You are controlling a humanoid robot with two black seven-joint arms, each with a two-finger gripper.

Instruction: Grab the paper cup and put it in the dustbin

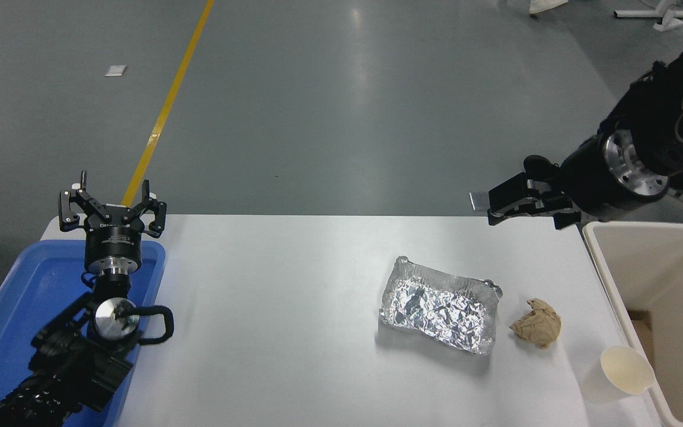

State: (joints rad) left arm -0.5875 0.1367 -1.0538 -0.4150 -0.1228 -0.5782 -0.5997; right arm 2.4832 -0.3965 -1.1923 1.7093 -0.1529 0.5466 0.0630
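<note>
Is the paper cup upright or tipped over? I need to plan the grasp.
Upright: the paper cup stands on the table beside the dustbin, its open mouth facing up and showing the cream inside.
</note>
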